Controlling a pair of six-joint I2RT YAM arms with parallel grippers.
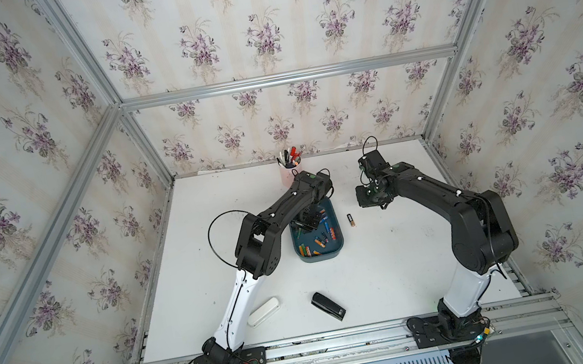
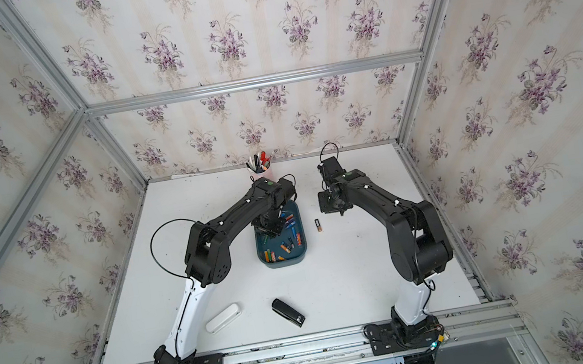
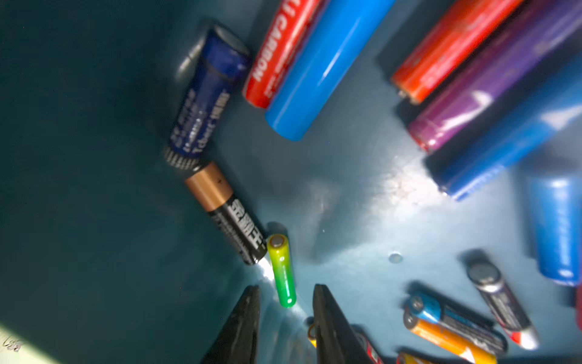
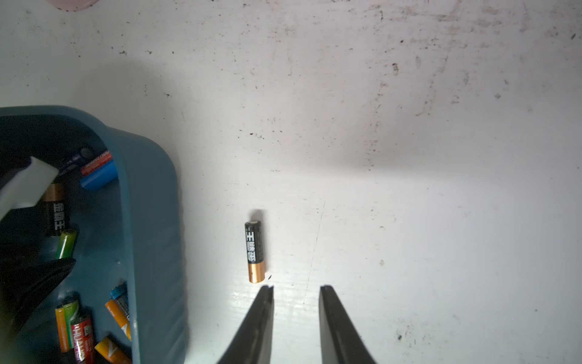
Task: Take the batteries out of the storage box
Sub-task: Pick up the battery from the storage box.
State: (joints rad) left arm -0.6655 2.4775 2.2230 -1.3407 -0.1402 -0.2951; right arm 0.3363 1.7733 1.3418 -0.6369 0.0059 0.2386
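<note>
Got left gripper (image 3: 286, 288) down inside box (image 3: 346, 205), jaws part open, clamping nothing. Spotted green cell (image 3: 282, 271) flat on box floor, one end poking in between the tips, gap visible either side, no contact. Just beside its other end: black-copper cell (image 3: 226, 214), lying along box wall, end to end with navy cell (image 3: 204, 104). Elsewhere on box floor: loose batteries (image 1: 317, 242) in blue, red, orange, purple, several side by side. Got right gripper (image 4: 296, 286) over bare table (image 4: 409, 189), jaws apart, empty, touching nothing. Just ahead of one tip: lone battery (image 4: 255, 250), black and copper, flat on table, outside box and near its long side, not touching it; confirmed in both top views. Behind box, near back edge of table: pink cup (image 1: 286, 179), upright, stuffed with pens (image 1: 290, 156). Toward front of table, well apart from box: black stapler (image 1: 328, 306) and white case (image 1: 263, 311).
</note>
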